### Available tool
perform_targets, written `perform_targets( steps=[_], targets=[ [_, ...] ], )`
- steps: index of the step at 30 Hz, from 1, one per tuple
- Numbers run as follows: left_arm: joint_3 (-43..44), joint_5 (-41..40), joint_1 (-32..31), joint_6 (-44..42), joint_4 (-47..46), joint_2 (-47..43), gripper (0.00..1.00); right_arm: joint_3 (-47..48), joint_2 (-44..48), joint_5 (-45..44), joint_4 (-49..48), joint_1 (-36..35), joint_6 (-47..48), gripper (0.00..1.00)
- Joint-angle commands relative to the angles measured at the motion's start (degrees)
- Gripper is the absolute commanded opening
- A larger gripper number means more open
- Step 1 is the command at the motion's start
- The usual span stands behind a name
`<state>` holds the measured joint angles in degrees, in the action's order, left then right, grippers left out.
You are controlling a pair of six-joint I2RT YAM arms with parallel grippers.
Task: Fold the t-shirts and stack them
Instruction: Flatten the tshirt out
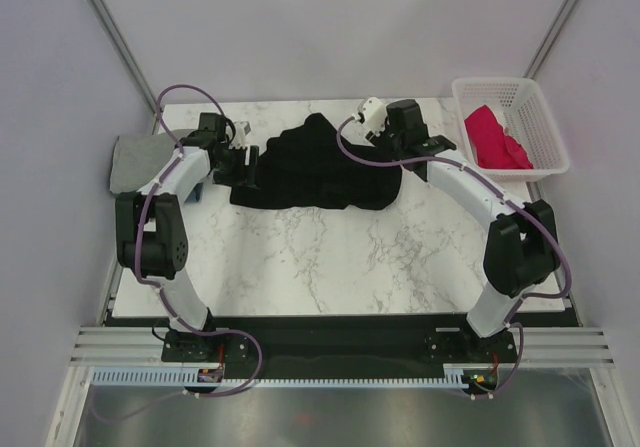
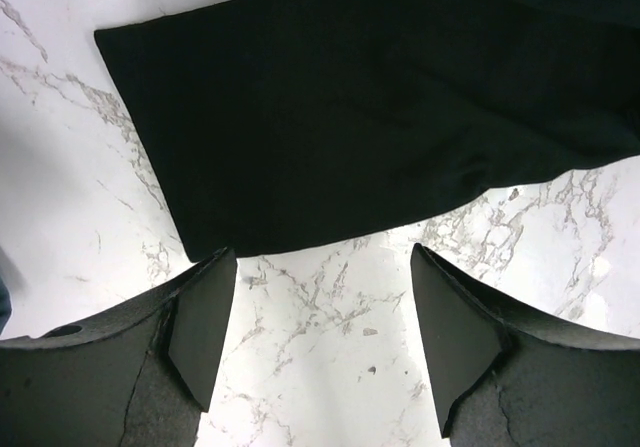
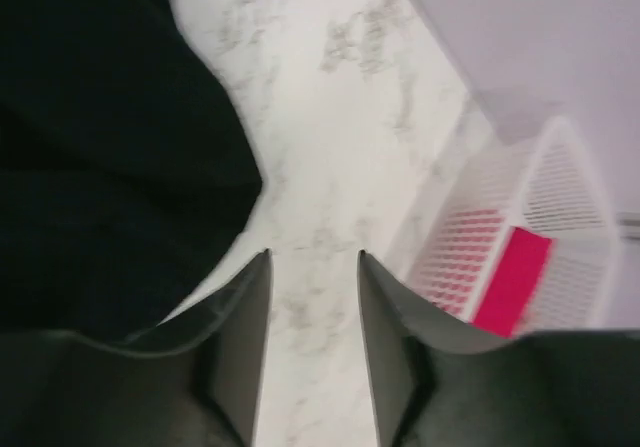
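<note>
A large black t-shirt (image 1: pixel 315 167) lies rumpled across the back middle of the marble table. My left gripper (image 1: pixel 243 164) is open at its left edge; in the left wrist view the black cloth (image 2: pixel 360 107) lies just beyond my empty fingers, with bare marble between them. My right gripper (image 1: pixel 372 115) is open above the shirt's right back edge; in the right wrist view the black cloth (image 3: pixel 100 157) is to the left of the fingers. A grey t-shirt (image 1: pixel 138 159) lies at the table's left edge. A crimson-pink t-shirt (image 1: pixel 495 137) lies in the basket.
A white plastic lattice basket (image 1: pixel 540 117) stands on the table's back right corner, reaching over its right edge; it also shows in the right wrist view (image 3: pixel 560 207). Pale walls close the cell behind and at the sides. A small blue thing (image 1: pixel 197 195) peeks out under the left arm.
</note>
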<state>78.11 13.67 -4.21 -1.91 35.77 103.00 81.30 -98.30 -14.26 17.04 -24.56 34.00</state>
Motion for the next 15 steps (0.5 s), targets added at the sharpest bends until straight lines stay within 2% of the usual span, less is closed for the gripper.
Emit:
perform_targets(
  steps=[1,2,5,11,15],
  targets=[
    [2.22,0.83,0.43,0.95,-1.67,2.2,0.79,1.57,0.05,11.25,3.78,-1.9,-4.0,0.56],
    [2.4,0.83,0.43,1.03,-1.58,3.68,0.8,5.5,-2.48,13.54,5.18,-2.25,-4.72,0.59],
    [3.63,1.18,0.52,1.03,-1.32,5.71,0.8,11.67,-7.58,16.19,6.78,-4.27,-5.96,0.61],
    [7.06,-1.54,0.6,1.03,-1.05,9.76,0.75,20.81,-16.73,17.6,6.08,-8.14,-6.31,0.61],
    [7.24,-2.24,0.6,0.94,-0.61,10.9,0.7,24.25,-20.78,21.64,6.08,-9.54,-7.54,0.61]
  ],
)
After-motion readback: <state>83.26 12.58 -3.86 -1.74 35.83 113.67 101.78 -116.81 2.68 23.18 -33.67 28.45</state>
